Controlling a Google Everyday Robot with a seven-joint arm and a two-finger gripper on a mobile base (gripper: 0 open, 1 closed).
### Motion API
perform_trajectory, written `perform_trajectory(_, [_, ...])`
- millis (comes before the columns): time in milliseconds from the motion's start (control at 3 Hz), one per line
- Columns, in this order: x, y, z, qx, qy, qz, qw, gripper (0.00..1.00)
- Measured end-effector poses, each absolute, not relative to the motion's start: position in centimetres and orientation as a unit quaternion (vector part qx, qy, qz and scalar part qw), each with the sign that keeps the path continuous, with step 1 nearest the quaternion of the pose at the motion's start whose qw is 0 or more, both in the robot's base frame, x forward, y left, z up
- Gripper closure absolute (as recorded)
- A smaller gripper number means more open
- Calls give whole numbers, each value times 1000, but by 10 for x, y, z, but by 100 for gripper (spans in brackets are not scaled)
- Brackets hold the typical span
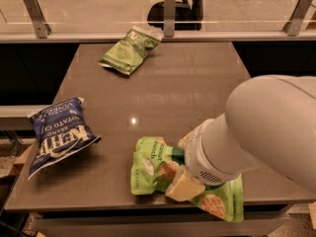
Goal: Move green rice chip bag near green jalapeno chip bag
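Observation:
The green rice chip bag (150, 164), bright lime with a dark green circle, lies flat near the table's front edge, right of centre. My gripper (185, 163) is down on the bag's middle, coming from the right. It is closing: one cream finger (183, 185) rests on the bag's near side, the other (186, 139) at its far side. My big white arm hides the bag's right part. The green jalapeno chip bag (129, 51), olive and crinkled, lies at the table's far edge, left of centre, far from the gripper.
A blue Kettle chip bag (58, 135) lies at the table's left edge. The brown table (187, 88) has a glass railing with metal posts (169, 11) behind it. A dark chair (185, 6) stands beyond the glass.

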State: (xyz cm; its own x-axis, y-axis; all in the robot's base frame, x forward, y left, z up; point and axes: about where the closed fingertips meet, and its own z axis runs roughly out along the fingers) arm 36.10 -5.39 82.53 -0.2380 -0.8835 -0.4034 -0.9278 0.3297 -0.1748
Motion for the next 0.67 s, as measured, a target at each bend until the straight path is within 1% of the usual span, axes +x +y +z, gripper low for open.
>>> perform_trajectory(333, [371, -84, 851, -567, 793, 18, 224, 87])
perform_trajectory(667, [384, -120, 891, -567, 795, -28, 212, 100])
